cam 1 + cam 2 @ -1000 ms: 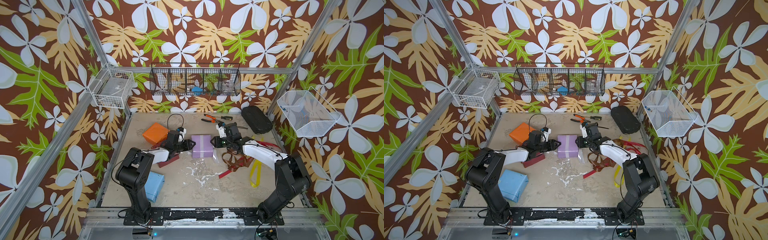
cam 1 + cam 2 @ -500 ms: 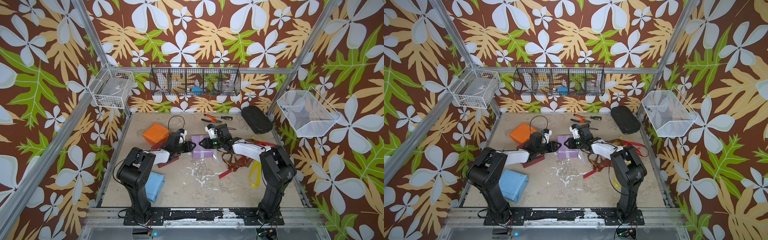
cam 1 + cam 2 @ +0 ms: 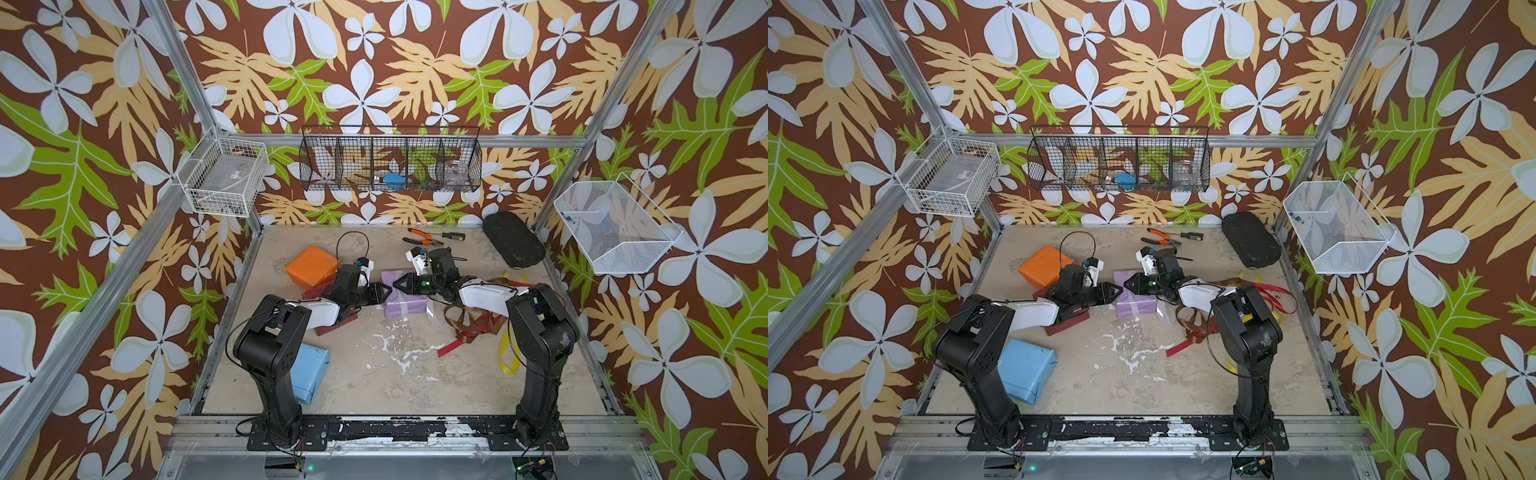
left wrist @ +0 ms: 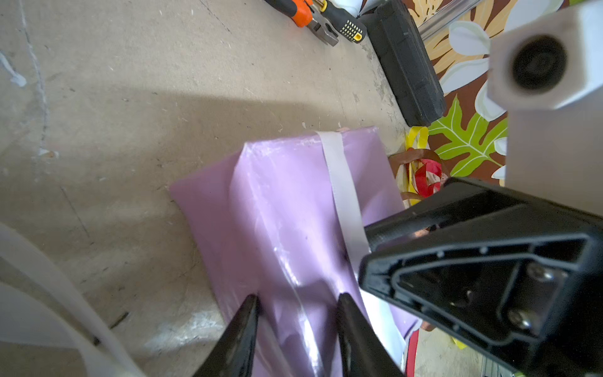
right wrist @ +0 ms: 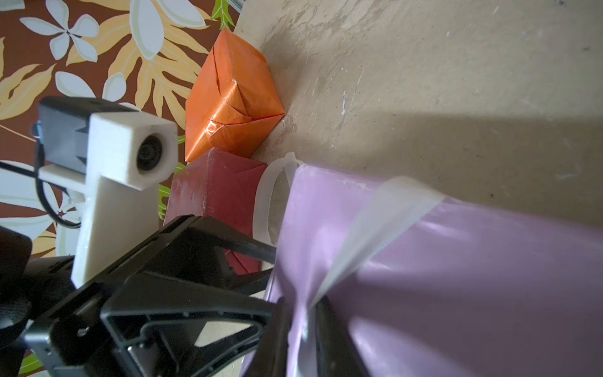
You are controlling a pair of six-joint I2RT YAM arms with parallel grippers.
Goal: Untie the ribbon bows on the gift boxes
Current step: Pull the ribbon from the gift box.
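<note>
Black-and-white robot arms, two of them, reach in from the near edge and meet nose to nose over the lilac box (image 3: 405,306) in the middle of the table. Three other gift boxes lie on the left side with no ribbon on them: the light blue box (image 3: 309,374) nearest, the dark red box (image 5: 212,192) under the left arm, and the orange box (image 3: 311,266) farther back. A brown ribbon (image 3: 465,328), a red ribbon (image 3: 451,348) and a yellow ribbon (image 3: 508,353) lie in a loose heap on the right, so this looks like the last bow to undo.

The left gripper (image 4: 297,298) has its jaws partly spread astride an edge of the lilac box, seemingly to stop it sliding. Whether they truly squeeze the paper cannot be told. The right gripper (image 5: 302,308) is pressed together on the white ribbon (image 4: 339,182) where it crosses the box top, probably ready to pull. A slack loop of that ribbon hangs off the box's side.

Around them, the walls are papered in brown with large white flowers and green and tan leaves. The tabletop (image 3: 374,374) is scuffed beige with white scrapes. Wire baskets (image 3: 615,228) hang on the walls. A black case (image 3: 513,241) and orange-handled pliers (image 3: 419,235) rest by the back wall, well apart from the work.
</note>
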